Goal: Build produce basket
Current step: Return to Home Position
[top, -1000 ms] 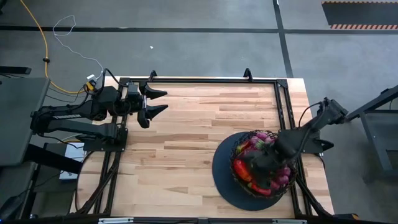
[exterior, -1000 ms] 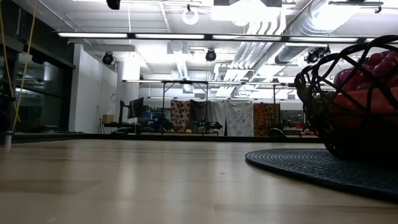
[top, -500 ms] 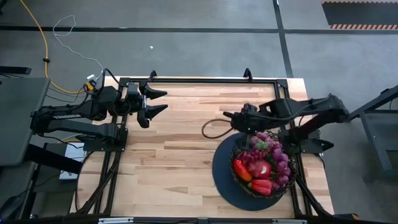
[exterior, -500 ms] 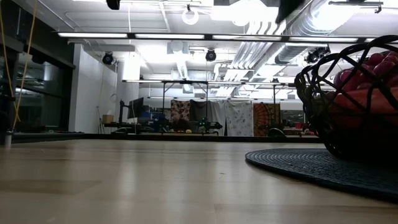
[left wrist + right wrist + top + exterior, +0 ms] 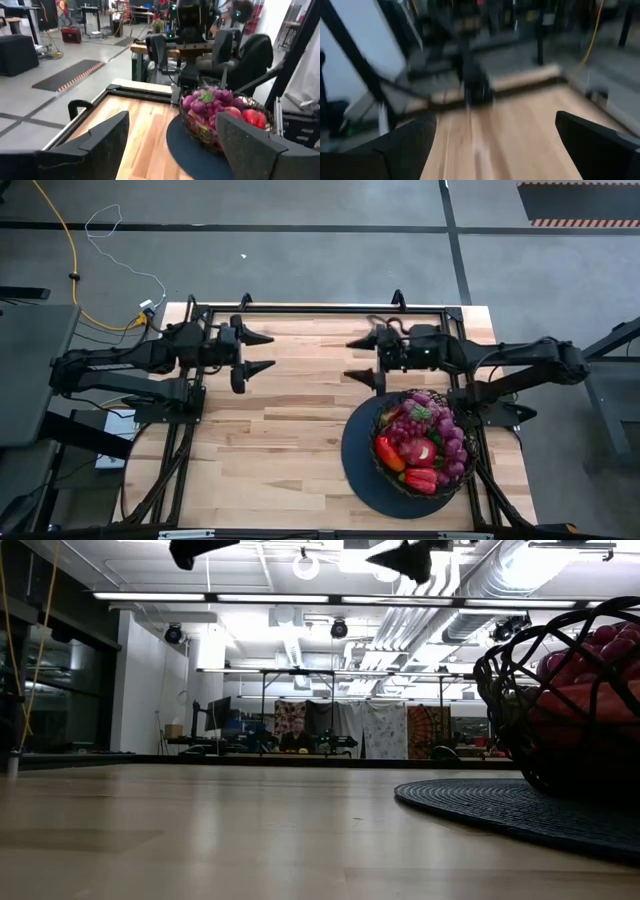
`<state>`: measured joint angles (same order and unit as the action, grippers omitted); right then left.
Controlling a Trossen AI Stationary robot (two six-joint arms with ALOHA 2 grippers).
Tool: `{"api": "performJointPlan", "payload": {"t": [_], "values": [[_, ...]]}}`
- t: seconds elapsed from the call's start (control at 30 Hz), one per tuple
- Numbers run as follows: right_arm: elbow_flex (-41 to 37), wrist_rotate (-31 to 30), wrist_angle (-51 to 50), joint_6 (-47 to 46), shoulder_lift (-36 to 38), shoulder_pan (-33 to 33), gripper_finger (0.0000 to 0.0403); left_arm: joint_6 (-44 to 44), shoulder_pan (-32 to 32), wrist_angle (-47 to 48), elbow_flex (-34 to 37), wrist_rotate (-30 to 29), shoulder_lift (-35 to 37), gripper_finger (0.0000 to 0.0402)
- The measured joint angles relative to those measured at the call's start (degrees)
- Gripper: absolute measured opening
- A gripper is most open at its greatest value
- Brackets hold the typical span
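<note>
The black wire-mesh basket (image 5: 420, 442) stands on its dark round disc base (image 5: 358, 465) at the table's near right. It holds purple grape bunches (image 5: 432, 420) and red peppers (image 5: 420, 465). It also shows in the left wrist view (image 5: 220, 115) and the low view (image 5: 560, 710). My right gripper (image 5: 358, 360) is open and empty, high above the table beyond the basket's far left side. My left gripper (image 5: 260, 353) is open and empty over the table's far left part.
A black metal frame (image 5: 320, 310) runs along the table's far edge and sides. Bare wood (image 5: 290, 440) lies between the basket and the left arm. The room beyond shows desks and equipment in the low view.
My right gripper has risen out of the basket and swung toward the table's far edge and left, ending level above the table. My left gripper has come down a little. The produce stays in the basket.
</note>
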<state>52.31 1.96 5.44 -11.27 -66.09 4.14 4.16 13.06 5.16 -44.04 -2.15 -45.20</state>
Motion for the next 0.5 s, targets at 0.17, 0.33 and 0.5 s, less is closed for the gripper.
{"api": "performJointPlan", "payload": {"t": [0.17,0.33,0.5], "values": [[-0.31,-2.22,5.86,4.61,-0.26,0.11,0.0399,3.85,-0.04,-7.03,0.01,0.18,-1.48,0.0284],[0.72,-2.39,5.96,7.24,-0.24,0.11,0.0399,13.39,-0.05,-10.38,-0.01,-0.56,-2.18,0.0283],[0.88,-3.05,6.00,5.62,-0.24,0.09,0.0399,13.44,-3.09,-10.76,-0.01,1.31,-1.73,0.0242]]}}
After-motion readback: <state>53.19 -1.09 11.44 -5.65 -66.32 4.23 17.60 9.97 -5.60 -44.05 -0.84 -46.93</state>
